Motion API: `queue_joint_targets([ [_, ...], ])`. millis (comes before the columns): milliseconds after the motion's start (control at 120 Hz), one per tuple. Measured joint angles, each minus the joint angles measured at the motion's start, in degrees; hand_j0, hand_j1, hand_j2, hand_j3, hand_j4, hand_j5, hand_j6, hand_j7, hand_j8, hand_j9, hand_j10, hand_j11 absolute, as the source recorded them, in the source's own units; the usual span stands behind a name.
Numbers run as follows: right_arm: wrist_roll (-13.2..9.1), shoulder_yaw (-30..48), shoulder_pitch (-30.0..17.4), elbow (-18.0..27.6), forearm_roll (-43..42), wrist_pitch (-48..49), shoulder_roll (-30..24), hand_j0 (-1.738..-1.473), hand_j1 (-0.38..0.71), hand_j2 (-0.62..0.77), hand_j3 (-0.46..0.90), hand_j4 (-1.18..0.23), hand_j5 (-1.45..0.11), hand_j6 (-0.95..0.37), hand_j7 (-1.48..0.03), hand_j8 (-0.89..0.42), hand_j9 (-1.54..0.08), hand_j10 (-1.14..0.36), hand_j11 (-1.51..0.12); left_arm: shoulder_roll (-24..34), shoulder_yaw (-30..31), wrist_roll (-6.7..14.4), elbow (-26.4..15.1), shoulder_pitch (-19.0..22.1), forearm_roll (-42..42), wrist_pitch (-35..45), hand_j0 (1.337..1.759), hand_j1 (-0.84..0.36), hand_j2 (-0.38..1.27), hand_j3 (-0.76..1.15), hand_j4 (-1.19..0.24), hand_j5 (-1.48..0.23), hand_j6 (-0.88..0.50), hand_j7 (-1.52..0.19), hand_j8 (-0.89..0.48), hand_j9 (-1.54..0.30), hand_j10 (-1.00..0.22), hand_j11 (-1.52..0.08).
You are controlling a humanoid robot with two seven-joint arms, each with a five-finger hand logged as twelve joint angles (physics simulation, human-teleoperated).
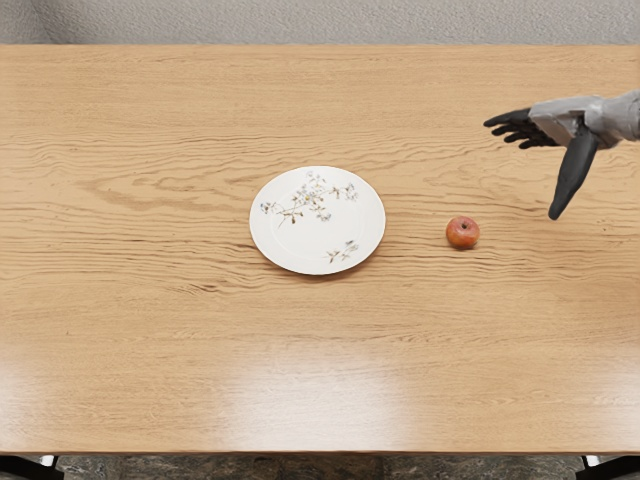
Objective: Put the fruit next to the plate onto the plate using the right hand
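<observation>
A small red apple [462, 232] rests on the wooden table to the right of a white plate [317, 220] with a floral print. Nothing lies on the plate. My right hand [545, 150] comes in from the right edge and hovers above and to the right of the apple, well apart from it. Its fingers are spread and hold nothing, with the thumb pointing down toward the table.
The wooden table [150, 330] fills nearly the whole view, with its far edge at the top and its front edge at the bottom. Beyond the far edge is a grey wall.
</observation>
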Motion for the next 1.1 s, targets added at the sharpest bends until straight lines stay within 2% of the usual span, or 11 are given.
queue_joint_targets([
  [83,-0.5,-0.1,0.0,0.0,-0.3,0.0,0.3,-1.658,-0.33,0.0,0.0,-0.02,-0.02,-0.02,-0.02,-0.02,-0.02,-0.02,-0.02,0.0,0.0,0.0,0.0,0.0,0.0,0.0,1.658,0.35,0.0,0.0,0.0,0.0,0.0,0.0,0.0,0.0,0.0,0.0],
  [217,-3.2,0.2,0.2,1.4,-0.6,0.0,0.8,-1.658,-0.33,0.0,0.0,-0.02,-0.02,-0.02,-0.02,-0.02,-0.02,-0.02,-0.02,0.0,0.0,0.0,0.0,0.0,0.0,0.0,1.658,0.35,0.0,0.0,0.0,0.0,0.0,0.0,0.0,0.0,0.0,0.0],
  [267,-4.6,0.3,0.6,3.9,-0.6,0.0,0.5,-1.658,-0.33,0.0,0.0,-0.02,-0.02,-0.02,-0.02,-0.02,-0.02,-0.02,-0.02,0.0,0.0,0.0,0.0,0.0,0.0,0.0,1.658,0.35,0.0,0.0,0.0,0.0,0.0,0.0,0.0,0.0,0.0,0.0],
  [317,-8.6,0.7,1.4,8.1,-0.6,0.0,-0.3,-1.658,-0.33,0.0,0.0,-0.02,-0.02,-0.02,-0.02,-0.02,-0.02,-0.02,-0.02,0.0,0.0,0.0,0.0,0.0,0.0,0.0,1.658,0.35,0.0,0.0,0.0,0.0,0.0,0.0,0.0,0.0,0.0,0.0],
  [400,-19.7,5.6,2.2,15.1,-0.7,0.0,-1.5,-1.658,-0.33,0.0,0.0,-0.02,-0.02,-0.02,-0.02,-0.02,-0.02,-0.02,-0.02,0.0,0.0,0.0,0.0,0.0,0.0,0.0,1.658,0.35,0.0,0.0,0.0,0.0,0.0,0.0,0.0,0.0,0.0,0.0],
  [433,-23.1,8.2,2.3,17.0,-0.7,0.0,-1.2,-1.658,-0.33,0.0,0.0,-0.02,-0.02,-0.02,-0.02,-0.02,-0.02,-0.02,-0.02,0.0,0.0,0.0,0.0,0.0,0.0,0.0,1.658,0.35,0.0,0.0,0.0,0.0,0.0,0.0,0.0,0.0,0.0,0.0],
  [483,-26.6,11.1,2.6,19.8,-0.9,0.0,-0.8,-1.658,-0.33,0.0,0.0,-0.02,-0.02,-0.02,-0.02,-0.02,-0.02,-0.02,-0.02,0.0,0.0,0.0,0.0,0.0,0.0,0.0,1.658,0.35,0.0,0.0,0.0,0.0,0.0,0.0,0.0,0.0,0.0,0.0],
  [550,-29.2,13.2,2.9,25.5,-1.1,0.0,-1.6,-1.658,-0.33,0.0,0.0,-0.02,-0.02,-0.02,-0.02,-0.02,-0.02,-0.02,-0.02,0.0,0.0,0.0,0.0,0.0,0.0,0.0,1.658,0.35,0.0,0.0,0.0,0.0,0.0,0.0,0.0,0.0,0.0,0.0],
  [642,-31.0,14.7,2.9,33.4,-1.5,0.0,-5.0,-1.658,-0.33,0.0,0.0,-0.02,-0.02,-0.02,-0.02,-0.02,-0.02,-0.02,-0.02,0.0,0.0,0.0,0.0,0.0,0.0,0.0,1.658,0.35,0.0,0.0,0.0,0.0,0.0,0.0,0.0,0.0,0.0,0.0],
  [717,-31.6,15.0,2.4,36.6,-4.9,-2.7,-6.3,-1.658,-0.33,0.0,0.0,-0.02,-0.02,-0.02,-0.02,-0.02,-0.02,-0.02,-0.02,0.0,0.0,0.0,0.0,0.0,0.0,0.0,1.658,0.35,0.0,0.0,0.0,0.0,0.0,0.0,0.0,0.0,0.0,0.0],
  [1100,-32.2,15.1,-6.0,34.8,-10.8,-21.0,0.9,-1.658,-0.33,0.0,0.0,-0.02,-0.02,-0.02,-0.02,-0.02,-0.02,-0.02,-0.02,0.0,0.0,0.0,0.0,0.0,0.0,0.0,1.658,0.35,0.0,0.0,0.0,0.0,0.0,0.0,0.0,0.0,0.0,0.0],
])
